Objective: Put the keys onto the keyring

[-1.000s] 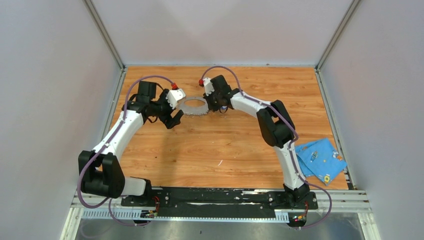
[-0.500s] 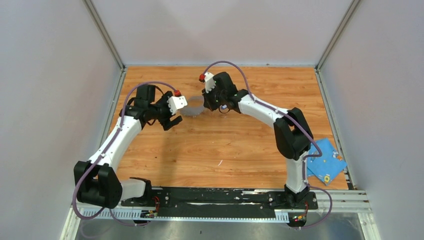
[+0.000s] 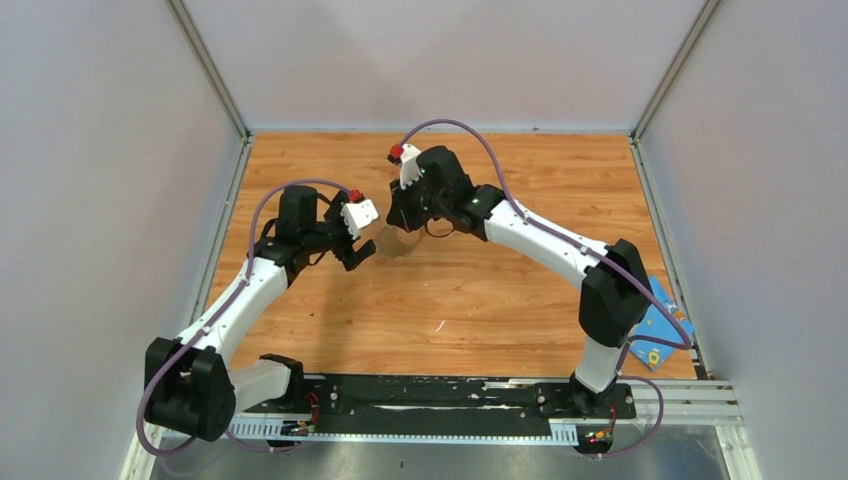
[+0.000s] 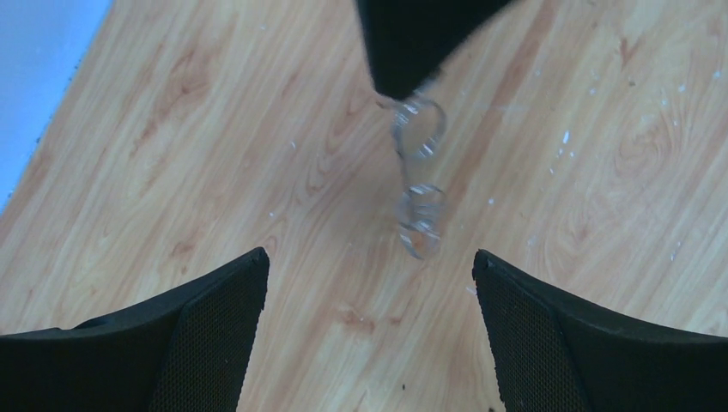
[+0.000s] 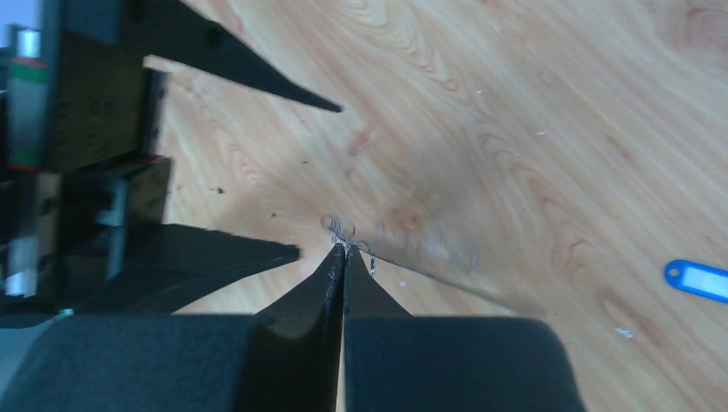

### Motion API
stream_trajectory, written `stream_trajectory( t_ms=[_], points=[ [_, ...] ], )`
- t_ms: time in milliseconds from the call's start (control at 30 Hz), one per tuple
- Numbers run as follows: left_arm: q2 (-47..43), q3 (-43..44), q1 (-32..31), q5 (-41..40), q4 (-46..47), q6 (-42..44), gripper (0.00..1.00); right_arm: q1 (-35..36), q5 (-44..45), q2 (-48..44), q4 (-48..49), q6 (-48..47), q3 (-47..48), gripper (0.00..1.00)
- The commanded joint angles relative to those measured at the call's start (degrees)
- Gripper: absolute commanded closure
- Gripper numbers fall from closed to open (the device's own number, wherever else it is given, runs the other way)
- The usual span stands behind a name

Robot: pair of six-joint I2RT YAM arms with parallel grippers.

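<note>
Right wrist view: right gripper (image 5: 343,254) pinched shut on the keyring's (image 5: 429,264) edge, above the table (image 5: 515,103).
Beside it the left gripper (image 4: 369,266) gapes empty; the thin ring may slip from so narrow a pinch. The blue key (image 5: 698,280) lies well apart.

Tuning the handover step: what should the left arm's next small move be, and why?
Probably ease the open left gripper forward and close on the small wire loops dangling from the shut right gripper. They hang between the left fingers, and the keyring looks blurred, likely swinging. Steadying it comes before fetching the blue key.
</note>
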Motion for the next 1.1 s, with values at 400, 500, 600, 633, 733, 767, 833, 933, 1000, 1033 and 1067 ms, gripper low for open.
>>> stream_trajectory(
  t_ms=[400,500,600,633,733,767,833,933,1000,1033,1067],
  points=[
    [-2.4,-5.6,-0.9,14.8,7.2,-20.3,0.15,4.9,-1.2,-7.5,-2.8,9.7,-4.1,0.99],
    [-2.1,-7.0,-1.2,15.3,7.8,-16.7,0.23,5.0,-2.2,-8.0,-2.3,10.5,-4.7,1.00],
    [-1.4,-7.8,-1.2,14.5,8.0,-13.8,0.34,5.1,-2.5,-8.6,-2.0,11.2,-5.0,1.00],
    [-1.4,-8.0,-1.2,14.4,8.4,-13.9,0.39,5.2,-2.5,-8.7,-1.9,11.3,-5.0,0.99],
    [-1.3,-8.3,-1.8,13.7,10.5,-15.8,0.52,5.4,-2.8,-9.1,-1.6,11.7,-5.0,0.99],
    [-1.2,-8.2,-2.0,13.2,11.6,-16.7,0.57,5.5,-2.8,-9.1,-1.6,11.8,-5.0,1.00],
    [-1.2,-8.0,-2.4,12.1,13.2,-18.5,0.70,5.6,-3.0,-9.2,-1.6,11.9,-4.9,1.00],
    [-1.6,-7.0,-2.5,11.0,12.7,-18.6,0.92,5.6,-3.3,-9.6,-1.8,11.9,-5.1,1.00],
    [-1.9,-5.9,-2.5,11.2,9.8,-16.7,1.00,5.6,-2.9,-10.2,-2.5,11.6,-5.1,1.00],
    [-2.0,-5.0,-2.5,11.8,7.8,-14.8,1.00,5.6,-2.8,-10.7,-2.9,11.3,-5.1,1.00],
    [-2.1,-4.0,-2.5,12.8,5.4,-12.4,1.00,5.6,-2.7,-11.1,-3.2,10.9,-5.1,1.00]
  ],
)
